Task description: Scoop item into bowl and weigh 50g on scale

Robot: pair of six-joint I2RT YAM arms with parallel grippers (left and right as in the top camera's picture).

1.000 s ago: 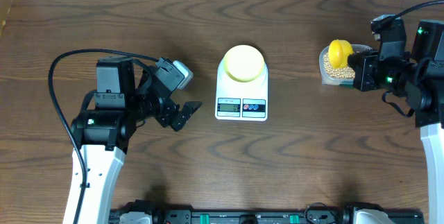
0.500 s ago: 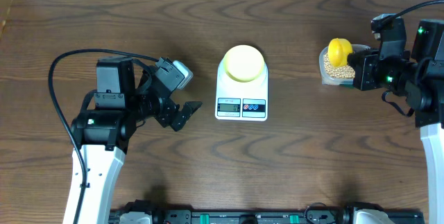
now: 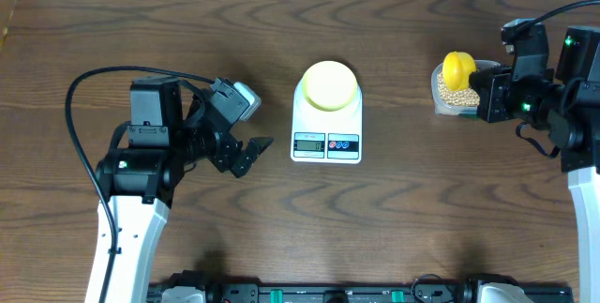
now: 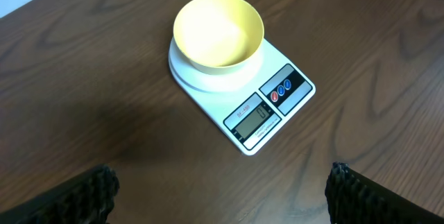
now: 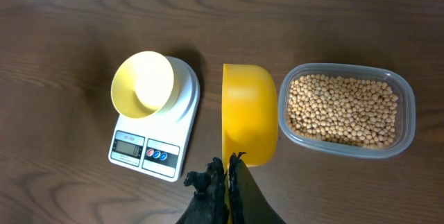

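Note:
The pale yellow bowl [image 3: 328, 85] sits empty on the round platform of the white scale [image 3: 326, 143], at the table's middle. My left gripper [image 3: 253, 153] hangs open just left of the scale, holding nothing; in its wrist view the bowl [image 4: 218, 32] and scale [image 4: 267, 113] lie ahead of the left gripper [image 4: 222, 189]. My right gripper [image 5: 229, 168] is shut on the handle of a bright yellow scoop [image 5: 248, 113], which is turned on edge beside the clear tub [image 5: 406, 106] of tan beans [image 5: 345, 109]. Overhead, the scoop [image 3: 457, 70] hovers over the tub's [image 3: 439, 101] left end.
The scale's display [image 4: 253, 116] and three round buttons [image 4: 281, 91] face the table's front. A black cable [image 3: 103, 78] loops behind the left arm. Bare wood lies between scale and tub.

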